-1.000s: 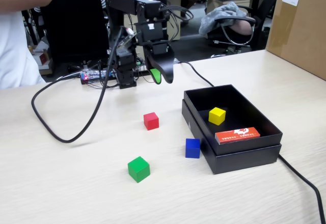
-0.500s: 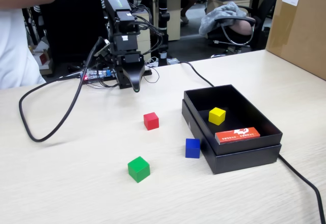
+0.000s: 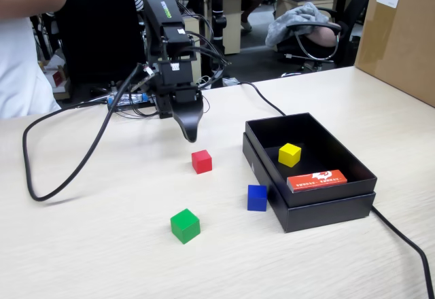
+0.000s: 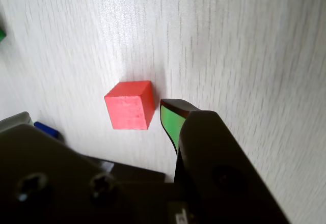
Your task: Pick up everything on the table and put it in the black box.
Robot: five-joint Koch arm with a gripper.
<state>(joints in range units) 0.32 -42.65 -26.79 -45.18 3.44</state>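
Hanging just above the table [image 3: 88, 244], the gripper [image 3: 191, 134] points down at upper centre of the fixed view, close behind the red cube [image 3: 201, 161]; only one dark tip shows, so whether its jaws are wide or narrow cannot be told. Below sit the green cube [image 3: 185, 225] and the blue cube [image 3: 257, 198], the latter just beside the black box [image 3: 353, 177], which holds the yellow cube [image 3: 289, 154] and an orange-red card [image 3: 317, 180].

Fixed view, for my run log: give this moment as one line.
gripper: above red cube, empty | yellow cube: in black box | blue cube, green cube: on table
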